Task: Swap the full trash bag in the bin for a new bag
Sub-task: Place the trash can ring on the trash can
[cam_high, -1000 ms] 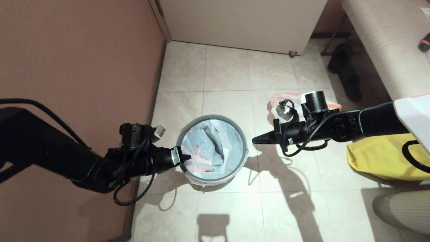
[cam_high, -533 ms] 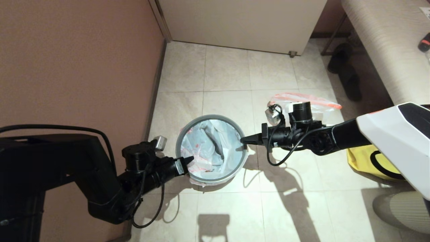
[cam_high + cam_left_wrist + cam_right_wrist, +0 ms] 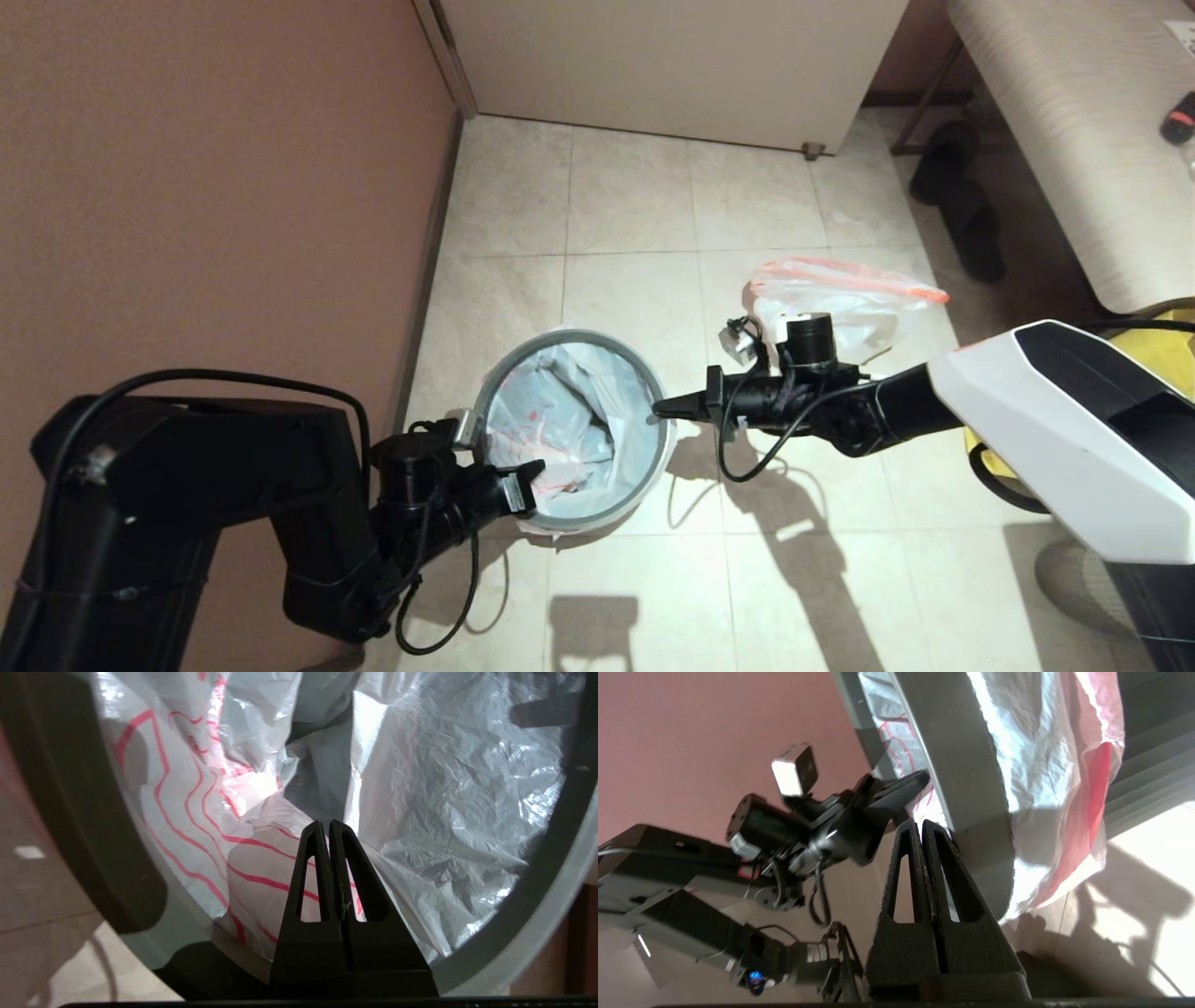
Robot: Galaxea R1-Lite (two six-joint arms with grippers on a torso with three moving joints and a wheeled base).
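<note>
The bin (image 3: pixel 611 504) stands on the tiled floor with its grey rim ring (image 3: pixel 537 896) on top. The new bag (image 3: pixel 560 411), white with red line print, lines it, and its pink edge hangs outside the ring (image 3: pixel 1064 765). My left gripper (image 3: pixel 537 467) is shut and empty, its tips (image 3: pixel 325 823) just above the printed plastic inside the near-left rim. My right gripper (image 3: pixel 658 408) is shut too, its tips (image 3: pixel 917 823) at the ring's right side. The full trash bag (image 3: pixel 840 294), with its orange-red band, lies on the floor beyond the right arm.
A brown wall (image 3: pixel 205 187) runs close on the left and a pale cabinet (image 3: pixel 672 65) stands at the back. A bench (image 3: pixel 1055 112), black slippers (image 3: pixel 962 196) and a yellow fabric bag (image 3: pixel 1162 327) are on the right. Bare tiles lie behind and in front of the bin.
Both arms have drawn nearer and lower. The right gripper moved left to the bin's rim, the left tip slid along the near-left rim, and the bin shifted slightly left and nearer.
</note>
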